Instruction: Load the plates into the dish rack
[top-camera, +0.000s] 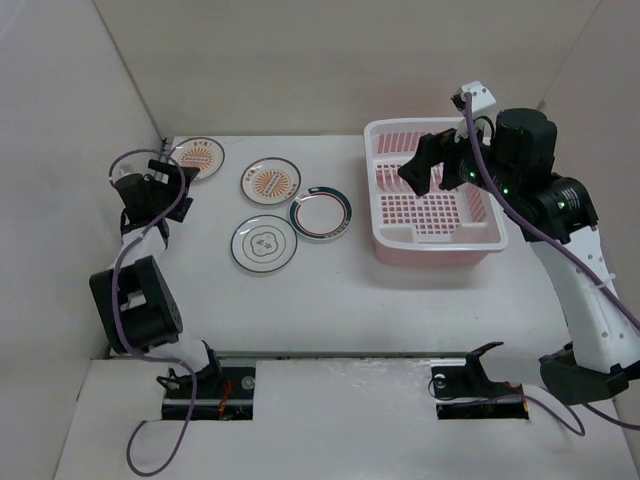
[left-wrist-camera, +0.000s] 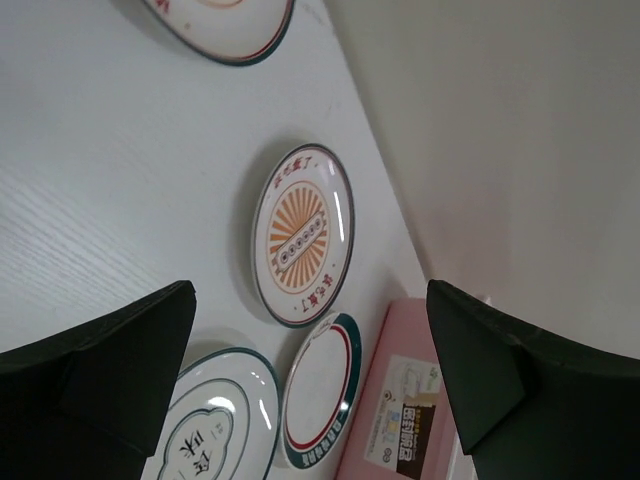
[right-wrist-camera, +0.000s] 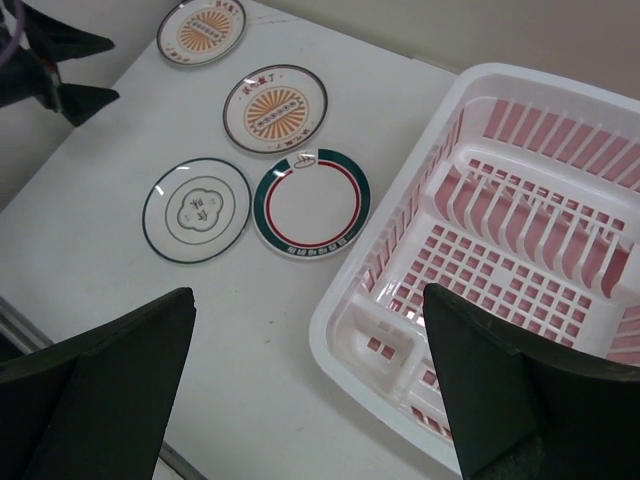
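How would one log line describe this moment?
plates: four on table, none in dish rack | left claw: open near far-left sunburst plate | right claw: open over rack

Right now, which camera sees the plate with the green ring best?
The right wrist view. There the green-ringed plate lies whole, big and uncovered beside the dish rack. The top external view shows it whole too, but small. The left wrist view shows it squashed at a slant near the bottom edge.
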